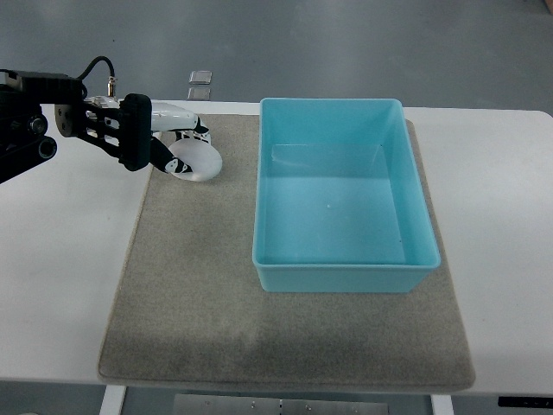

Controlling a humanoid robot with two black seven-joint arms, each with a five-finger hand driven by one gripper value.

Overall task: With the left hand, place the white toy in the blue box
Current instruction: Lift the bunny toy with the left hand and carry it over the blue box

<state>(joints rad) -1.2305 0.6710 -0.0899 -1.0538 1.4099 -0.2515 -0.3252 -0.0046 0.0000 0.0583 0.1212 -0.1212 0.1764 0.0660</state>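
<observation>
Top view: one toy, one box, one hand

Left hand (pixel 147 138) reaches in over the grey mat's (pixel 216 320) far-left corner, fingers (pixel 177 112) curled around the white toy (pixel 194 164), which is just above the mat. Blue box (pixel 346 272), empty, sits on the mat, right of the toy, apart. White counter (pixel 60 277) beneath.

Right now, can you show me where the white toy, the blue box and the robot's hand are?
white toy (pixel 197 164), top view, on its round white body.
blue box (pixel 346 278), top view, on its near wall.
left hand (pixel 157 138), top view, at its fingers by the toy.
</observation>
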